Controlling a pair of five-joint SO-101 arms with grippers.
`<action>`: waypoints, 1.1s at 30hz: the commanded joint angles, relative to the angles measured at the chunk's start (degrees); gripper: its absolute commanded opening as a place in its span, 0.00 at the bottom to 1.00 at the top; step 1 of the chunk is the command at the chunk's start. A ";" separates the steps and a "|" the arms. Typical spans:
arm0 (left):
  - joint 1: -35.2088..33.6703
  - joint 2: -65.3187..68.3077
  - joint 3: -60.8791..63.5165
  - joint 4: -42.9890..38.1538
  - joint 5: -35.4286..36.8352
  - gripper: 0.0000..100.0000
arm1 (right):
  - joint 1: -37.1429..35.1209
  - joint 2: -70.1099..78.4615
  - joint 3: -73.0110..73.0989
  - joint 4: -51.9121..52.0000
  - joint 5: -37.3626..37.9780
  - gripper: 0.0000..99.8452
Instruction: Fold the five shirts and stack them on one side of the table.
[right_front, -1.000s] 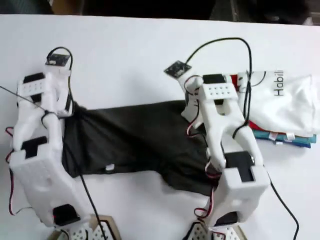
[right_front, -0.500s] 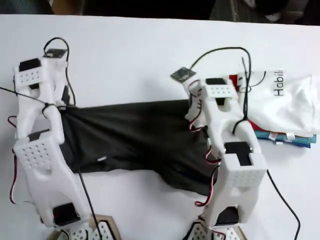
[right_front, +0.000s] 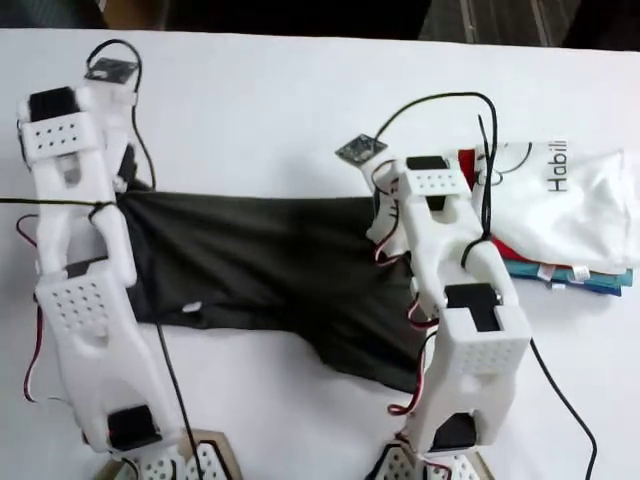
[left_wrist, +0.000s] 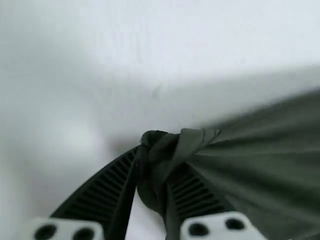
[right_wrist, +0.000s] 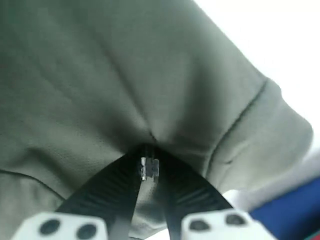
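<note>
A dark grey cloth shirt (right_front: 270, 260) lies spread across the middle of the white table (right_front: 250, 110), stretched sideways between the two arms. The left hand (left_wrist: 152, 150) is at the shirt's far left corner, jaws closed on a bunched knot of cloth. The right hand (right_wrist: 149, 161) is at the shirt's far right edge, jaws pinched on a fold. The shirt's near right part runs under the right arm. Right of that arm, at the table's right side, lies a stack of folded shirts (right_front: 560, 272), a white printed shirt (right_front: 570, 205) on top.
</note>
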 joint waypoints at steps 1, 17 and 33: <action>0.88 0.53 -2.68 -3.25 -1.32 0.04 | -1.45 -0.48 -2.37 -0.48 -0.26 0.02; -0.79 9.49 -11.21 -5.98 0.70 0.21 | -2.07 -0.48 -2.37 -0.40 -0.26 0.02; -2.55 21.45 -21.32 -10.29 4.84 0.21 | -1.89 -0.48 -2.37 0.13 -0.26 0.02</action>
